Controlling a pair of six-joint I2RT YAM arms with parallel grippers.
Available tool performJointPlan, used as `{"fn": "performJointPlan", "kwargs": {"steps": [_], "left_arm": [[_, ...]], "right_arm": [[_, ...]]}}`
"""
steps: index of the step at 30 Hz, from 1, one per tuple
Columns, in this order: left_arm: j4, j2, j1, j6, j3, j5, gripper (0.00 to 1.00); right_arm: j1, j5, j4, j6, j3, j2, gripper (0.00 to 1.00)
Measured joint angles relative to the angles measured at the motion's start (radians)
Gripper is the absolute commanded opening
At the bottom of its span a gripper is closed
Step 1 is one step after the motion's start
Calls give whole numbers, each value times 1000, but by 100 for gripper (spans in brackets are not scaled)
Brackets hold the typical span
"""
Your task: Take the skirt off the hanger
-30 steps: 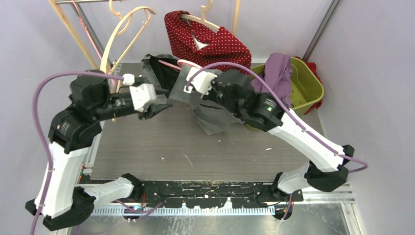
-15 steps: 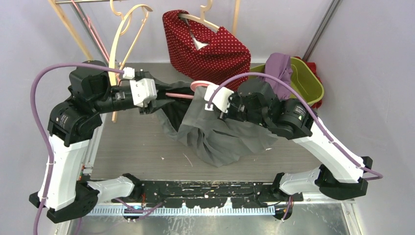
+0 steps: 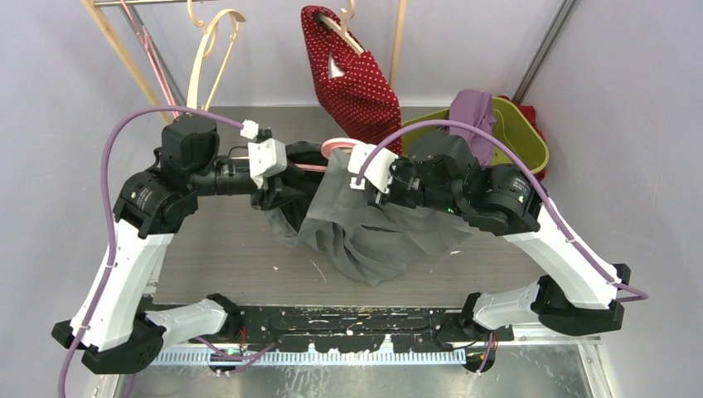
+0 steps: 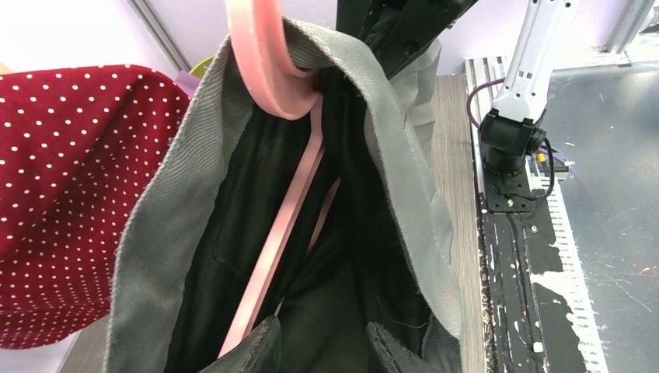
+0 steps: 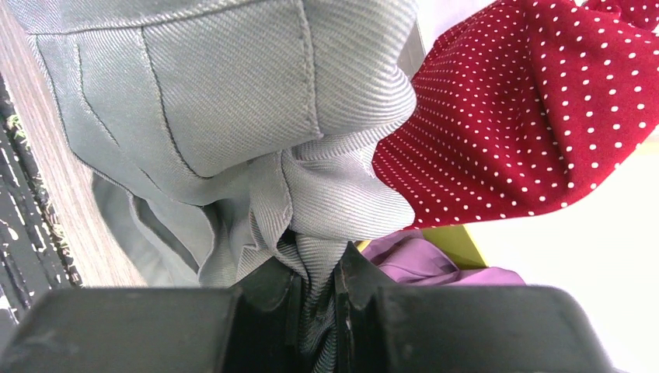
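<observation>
The grey skirt (image 3: 373,240) with black lining drapes between both arms, its lower part bunched on the table. The pink hanger (image 3: 336,144) is still inside the waistband; its hook (image 4: 268,54) sticks out over the grey band (image 4: 155,225). My left gripper (image 3: 280,184) reaches into the skirt's opening. Its fingers (image 4: 320,332) stand part-way apart, with the hanger's pink arms running down to the left finger and dark lining covering the contact. My right gripper (image 3: 348,184) is shut on a twisted fold of the skirt (image 5: 233,93), pinched between the jaws (image 5: 317,280).
A red polka-dot garment (image 3: 352,79) hangs on a wooden hanger just behind the skirt. A green basket (image 3: 524,141) holding purple cloth (image 3: 468,112) stands at the back right. Bare wooden hangers (image 3: 207,58) hang at the back left. The grey table (image 3: 224,265) lies below.
Both grippers have come down and to the right with the skirt, which now spreads lower onto the table. The red garment has swung partly round. The left arm has shifted right.
</observation>
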Motion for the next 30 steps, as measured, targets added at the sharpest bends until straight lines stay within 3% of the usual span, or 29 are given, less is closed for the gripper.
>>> {"fn": "performJointPlan", "kwargs": {"steps": [11,20,30], "left_arm": [[35,14,0,-6,27,-2,50],[79,51,0,-22,7,-2,75],[114,63,0,-53,-72,21,73]], "right_arm": [[21,-4,-24,6,14,21,1],[46,4,-52,6,35,26,1],[50,24,-71,5,61,33,1]]}}
